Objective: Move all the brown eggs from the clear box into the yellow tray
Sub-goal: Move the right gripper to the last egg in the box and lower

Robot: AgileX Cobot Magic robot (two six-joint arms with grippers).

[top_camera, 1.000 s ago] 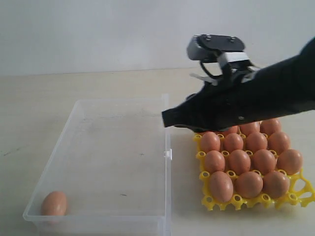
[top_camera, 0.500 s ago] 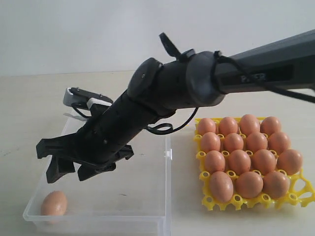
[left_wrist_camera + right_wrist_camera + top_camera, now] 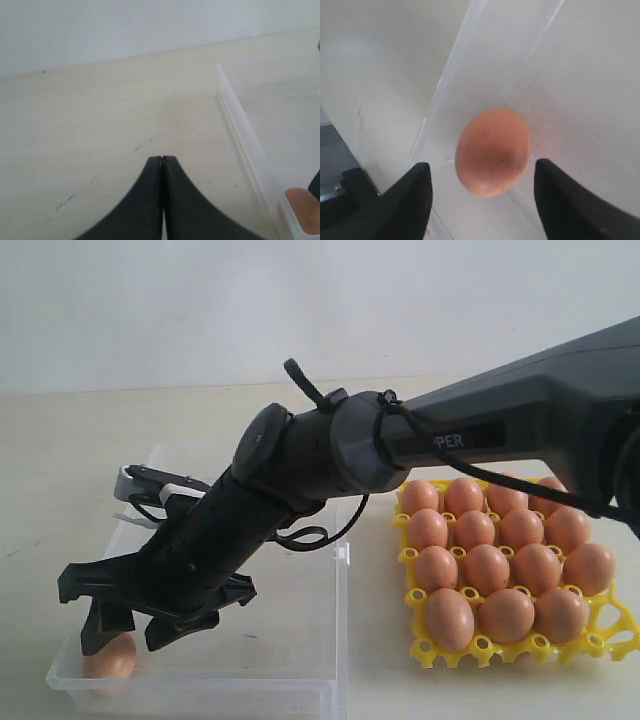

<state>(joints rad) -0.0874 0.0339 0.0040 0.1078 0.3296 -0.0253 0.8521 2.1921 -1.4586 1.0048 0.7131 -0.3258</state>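
One brown egg lies in the near left corner of the clear box. My right gripper has reached across the box and hangs open just over that egg. In the right wrist view the egg sits between the two spread fingers with a gap on each side, on the floor of the clear box. Several brown eggs fill the yellow tray to the right of the box. My left gripper is shut on nothing, over bare table beside the box wall.
The right arm stretches diagonally over the box. A small clasp tab sticks out from the box edge facing the tray. In the left wrist view a sliver of the egg shows through the box wall.
The right arm swung from above the tray across to the box's near left corner and came down over the lone egg, with its jaws open. The egg has not moved.
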